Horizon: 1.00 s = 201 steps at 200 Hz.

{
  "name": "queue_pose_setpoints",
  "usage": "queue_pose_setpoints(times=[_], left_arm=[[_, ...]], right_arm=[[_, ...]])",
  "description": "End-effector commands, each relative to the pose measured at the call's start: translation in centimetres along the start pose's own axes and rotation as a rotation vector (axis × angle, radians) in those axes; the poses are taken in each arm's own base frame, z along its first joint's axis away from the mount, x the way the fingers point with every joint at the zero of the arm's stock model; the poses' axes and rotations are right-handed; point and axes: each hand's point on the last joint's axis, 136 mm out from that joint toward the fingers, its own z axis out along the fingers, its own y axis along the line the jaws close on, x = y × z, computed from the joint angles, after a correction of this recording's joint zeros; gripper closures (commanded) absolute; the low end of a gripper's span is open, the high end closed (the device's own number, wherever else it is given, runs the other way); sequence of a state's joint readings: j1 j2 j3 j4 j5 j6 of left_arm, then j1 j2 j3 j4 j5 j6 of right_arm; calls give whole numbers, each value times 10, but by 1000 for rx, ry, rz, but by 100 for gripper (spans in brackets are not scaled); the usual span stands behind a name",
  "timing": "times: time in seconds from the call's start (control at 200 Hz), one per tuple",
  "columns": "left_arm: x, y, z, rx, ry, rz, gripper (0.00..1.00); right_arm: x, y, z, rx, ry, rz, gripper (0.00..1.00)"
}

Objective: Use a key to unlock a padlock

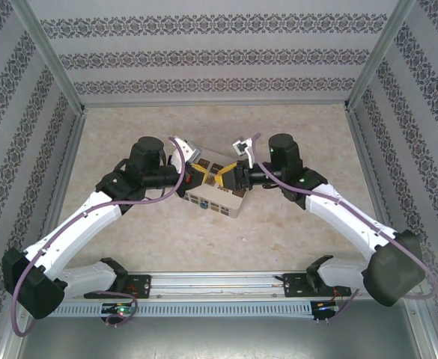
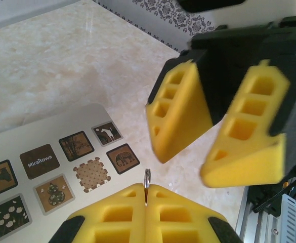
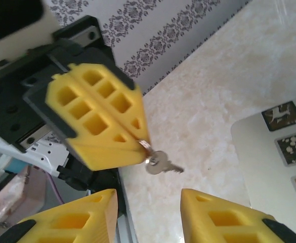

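Lettering "Miraitowa" (image 2: 39,163) on box (image 2: 61,124); left claw (image 2: 146,195) clenched on key (image 3: 164,166) by ring (image 3: 146,152), right claw (image 2: 193,164) released.

The top camera is looking down over the table (image 1: 301,239); wrist cameras are closely facing each other, sharing the box (image 2: 46,167).

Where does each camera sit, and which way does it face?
Top external: above and behind the arms, looking down at the table; both arms meet over the cream box.
Left wrist: faces the open right gripper; its own left gripper, shut on the key ring, at bottom.
Right wrist: faces the left gripper and dangling key; own fingers below.
Shared: both wrist views catch the box.
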<state>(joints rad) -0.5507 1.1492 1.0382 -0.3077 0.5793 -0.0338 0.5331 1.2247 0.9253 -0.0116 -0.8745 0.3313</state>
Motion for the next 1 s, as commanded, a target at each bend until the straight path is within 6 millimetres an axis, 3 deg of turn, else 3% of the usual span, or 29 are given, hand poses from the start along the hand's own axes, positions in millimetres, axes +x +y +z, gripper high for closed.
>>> queue_pose_setpoints(times=[0.0, 0.255, 0.65, 0.999], left_arm=[[-8, -10, -6, 16, -14, -9, 100], [-13, -12, -9, 17, -7, -171, 100], [-10, -16, -12, 28, 1, -231, 100], [-9, -16, -10, 34, -1, -233, 100]], right_arm=[[3, 6, -7, 18, -20, -178, 62], [22, 7, -8, 109, -59, -472, 57], [5, 7, 17, 96, -38, -502, 66], [-6, 11, 27, 90, -48, -561, 70]])
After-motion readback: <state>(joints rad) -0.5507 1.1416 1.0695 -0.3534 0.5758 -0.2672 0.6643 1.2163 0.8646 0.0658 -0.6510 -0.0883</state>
